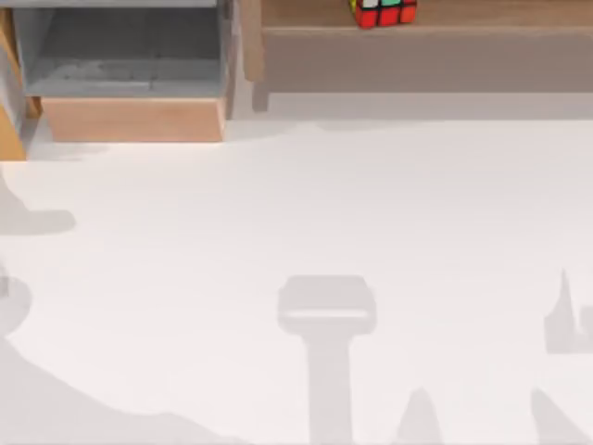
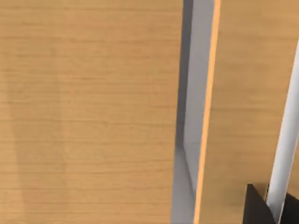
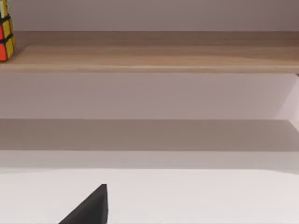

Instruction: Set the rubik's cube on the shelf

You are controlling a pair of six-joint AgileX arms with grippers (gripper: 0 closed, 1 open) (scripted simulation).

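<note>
Rubik's cube (image 1: 382,12) sits on the shelf (image 1: 426,56) — cut off by the frame edge. Right gripper (image 3: 88,207) — one dark fingertip visible, grip state can't be told; the left is closed on a light-grey bar handle.

White worktop (image 1: 278,213), evenly lit, with soft grey shadows along its near edge. At the far left, a grey-lined box (image 1: 130,56) with a light-wood front panel stands beside a wooden upright (image 1: 250,42).
</note>
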